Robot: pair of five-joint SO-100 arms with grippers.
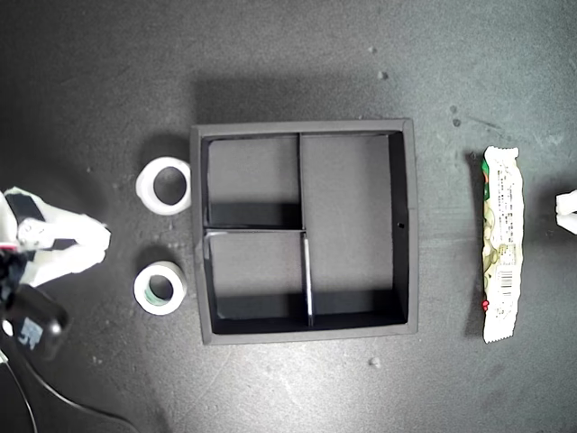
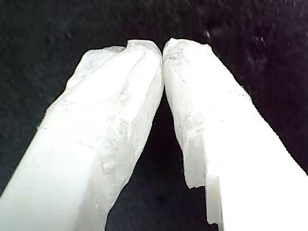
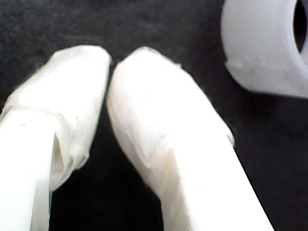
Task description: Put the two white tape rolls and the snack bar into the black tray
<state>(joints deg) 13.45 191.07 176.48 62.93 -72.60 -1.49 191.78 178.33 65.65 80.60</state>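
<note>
The black tray point(image 1: 407, 225) sits mid-table, its three compartments holding nothing. Two white tape rolls lie just off its side toward the exterior view's left: a thin one point(image 1: 164, 185) and a thicker one with a greenish core point(image 1: 160, 288). My second gripper point(image 1: 101, 242) is shut and holds nothing, on the exterior view's left, level with the gap between the rolls. One roll point(image 3: 262, 45) shows close beside its fingertips point(image 3: 110, 67). The snack bar point(image 1: 500, 244) lies lengthwise beyond the tray on the exterior view's right. My first gripper point(image 2: 162, 50), shut on nothing, peeks in at that edge point(image 1: 566, 212).
The second arm's black body and cable point(image 1: 32, 329) fill the exterior view's lower left. The dark mat point(image 1: 288, 54) bears a few small crumbs point(image 1: 373, 362). At most a narrow gap separates each roll from the tray's wall.
</note>
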